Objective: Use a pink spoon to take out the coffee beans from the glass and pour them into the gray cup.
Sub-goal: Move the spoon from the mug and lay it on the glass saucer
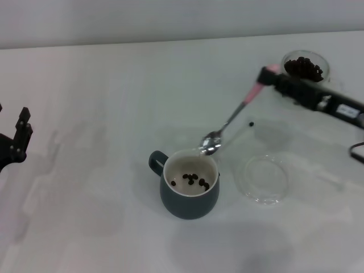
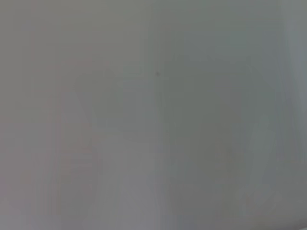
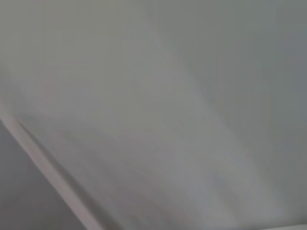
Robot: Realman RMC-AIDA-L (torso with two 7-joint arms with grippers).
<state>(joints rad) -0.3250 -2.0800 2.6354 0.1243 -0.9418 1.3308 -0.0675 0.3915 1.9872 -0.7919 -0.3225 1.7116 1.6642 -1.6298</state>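
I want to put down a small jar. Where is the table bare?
Widest bare patch: between the left gripper and the gray cup. The table is also bare behind the cup. It is crowded on the right: pink spoon in the right gripper, glass, clear dish, one stray bean.

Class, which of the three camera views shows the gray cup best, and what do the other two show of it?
The head view. It shows the whole gray cup on the table, its handle, cream inside and a few coffee beans in it, with the pink spoon's bowl at its rim. Both wrist views show only blank pale surface, no cup.
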